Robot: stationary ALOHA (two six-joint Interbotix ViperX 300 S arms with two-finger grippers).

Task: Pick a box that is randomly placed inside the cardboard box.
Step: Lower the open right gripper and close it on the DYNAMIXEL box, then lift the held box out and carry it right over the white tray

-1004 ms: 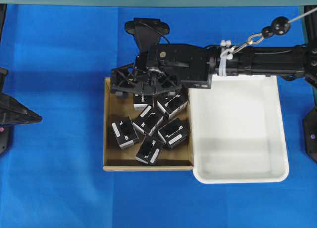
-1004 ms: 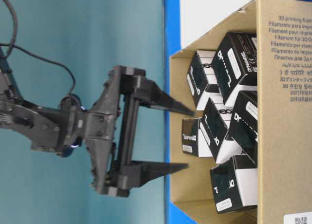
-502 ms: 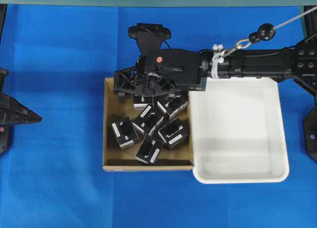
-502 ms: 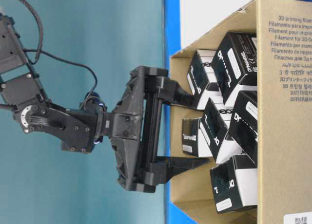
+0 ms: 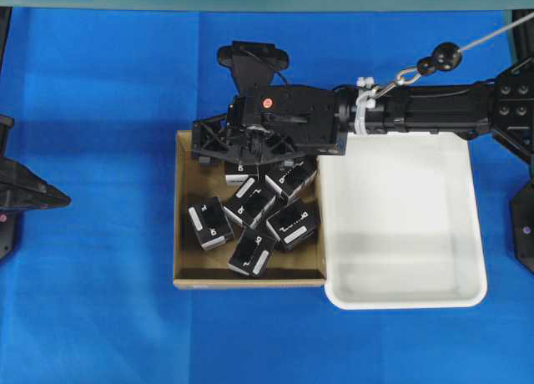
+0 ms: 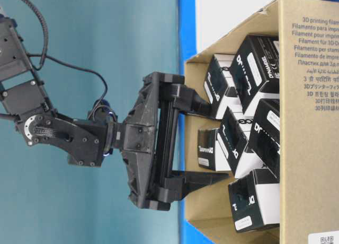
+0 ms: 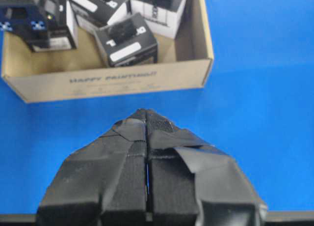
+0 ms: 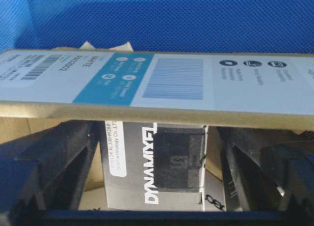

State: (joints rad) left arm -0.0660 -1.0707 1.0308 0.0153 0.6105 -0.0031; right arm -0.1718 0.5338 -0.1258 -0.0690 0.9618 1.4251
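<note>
The right hand [image 6: 204,140], fingers spread wide and holding nothing, is straddling the small black white-labelled box [image 8: 157,164] inside the shallow brown cardboard box [image 5: 188,271], so it probably wants centring before squeezing.

A flat table covered in bright blue cloth [image 5: 100,300] carries 2 containers. The shallow, roughly square brown corrugated cardboard box [image 5: 188,277] rests directly on it, left of centre in the overhead view. The larger white rectangular plastic tray [image 5: 400,234] sits just beside it on the right, their adjoining walls touching or nearly so. The left wrist view shows the cardboard box's printed outer wall [image 7: 113,81] standing on the blue surface.
</note>
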